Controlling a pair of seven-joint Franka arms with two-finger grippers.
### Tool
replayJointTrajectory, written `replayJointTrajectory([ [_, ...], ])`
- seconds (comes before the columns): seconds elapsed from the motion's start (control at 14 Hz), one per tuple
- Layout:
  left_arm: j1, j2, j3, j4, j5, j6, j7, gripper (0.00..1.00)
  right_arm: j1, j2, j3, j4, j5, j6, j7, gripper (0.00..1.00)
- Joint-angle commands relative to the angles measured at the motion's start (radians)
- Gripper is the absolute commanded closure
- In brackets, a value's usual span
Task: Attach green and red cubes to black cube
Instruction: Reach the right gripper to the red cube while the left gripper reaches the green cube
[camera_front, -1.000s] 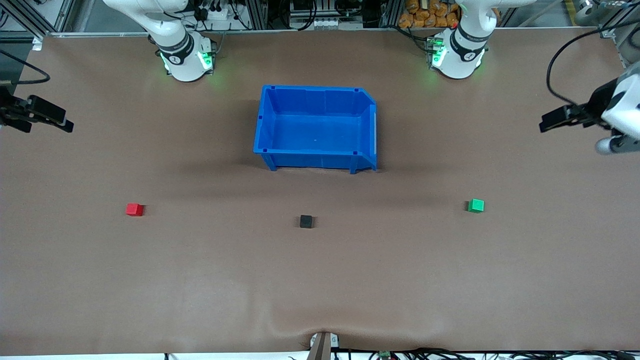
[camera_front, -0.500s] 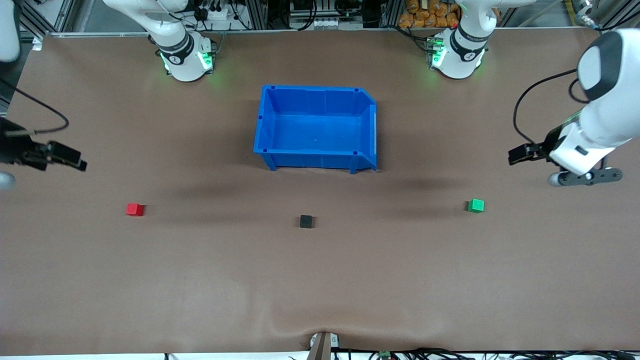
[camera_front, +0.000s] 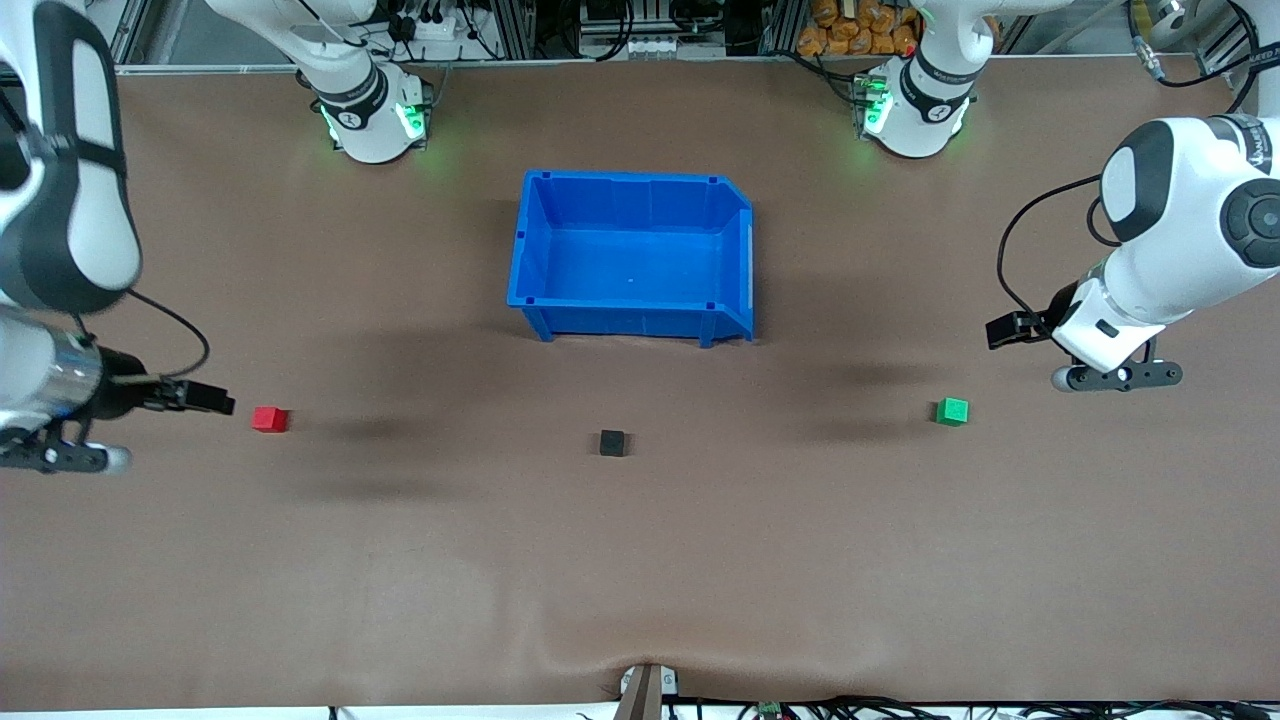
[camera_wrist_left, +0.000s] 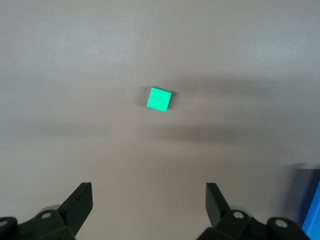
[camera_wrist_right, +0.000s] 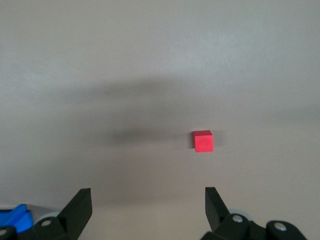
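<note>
The red cube (camera_front: 269, 419) lies toward the right arm's end of the table and the green cube (camera_front: 952, 411) toward the left arm's end. The black cube (camera_front: 612, 443) lies between them, apart from both. My right gripper (camera_front: 210, 404) is open and empty in the air beside the red cube, which shows in the right wrist view (camera_wrist_right: 203, 141) ahead of the gripper (camera_wrist_right: 148, 202). My left gripper (camera_front: 1003, 330) is open and empty in the air near the green cube, which shows in the left wrist view (camera_wrist_left: 159, 99) ahead of the gripper (camera_wrist_left: 149, 200).
A blue bin (camera_front: 625, 322) stands empty mid-table, farther from the front camera than the black cube. Its corner shows in the right wrist view (camera_wrist_right: 15, 215) and the left wrist view (camera_wrist_left: 310, 210). The brown table mat (camera_front: 640, 560) is bare around the cubes.
Both arms have swung in from the table's ends and lowered. The right gripper has come close to the red cube, the left gripper toward the green cube. The cubes have not moved.
</note>
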Motion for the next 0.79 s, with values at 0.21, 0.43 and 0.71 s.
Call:
replayJointTrajectory([
  [0.21,-0.015,0.029,-0.009,-0.017,0.056,0.027,-0.001,0.00,-0.091,0.177,0.005,0.013,0.060,0.013,-0.016,0.00],
  [0.43,-0.023,0.044,-0.009,-0.012,0.057,0.028,-0.004,0.00,-0.075,0.195,0.005,-0.138,-0.036,0.251,-0.028,0.00],
  [0.71,-0.028,0.082,-0.009,0.009,0.068,0.038,-0.004,0.00,-0.085,0.179,0.004,-0.292,-0.049,0.467,-0.137,0.00],
])
